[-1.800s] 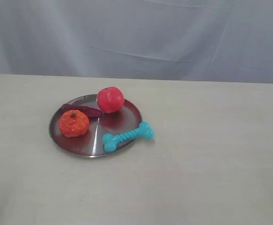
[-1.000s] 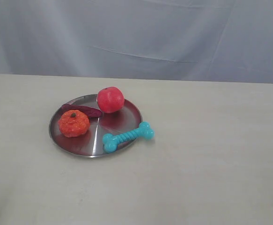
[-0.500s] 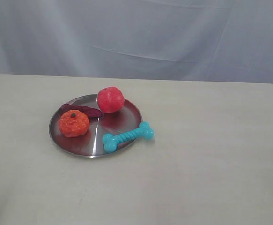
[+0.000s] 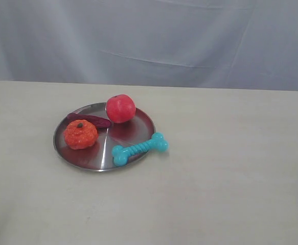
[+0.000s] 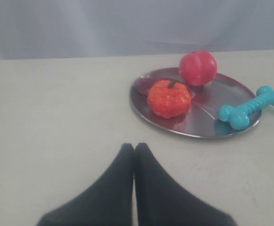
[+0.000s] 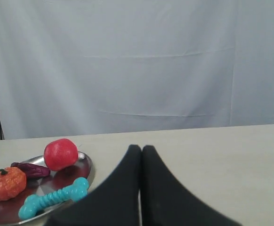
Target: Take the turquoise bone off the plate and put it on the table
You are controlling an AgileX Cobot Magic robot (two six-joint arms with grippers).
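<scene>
The plate (image 4: 87,159) sits on the table (image 4: 230,173), left of the middle, with a curtain (image 4: 149,41) hanging behind the table's far edge. On the plate, the apple (image 4: 120,108) stands at the back, the pumpkin (image 4: 81,135) at the left and nearer the front, and a long vegetable (image 4: 90,120) lies just behind the pumpkin, its right end reaching the apple. The bone (image 4: 139,148) lies slantwise across the plate's front right rim, its left end on the plate and its right end out past the rim.

Beige table (image 4: 230,173) carries plate (image 4: 90,157); turquoise bone (image 4: 140,148) end maybe touching.
</scene>
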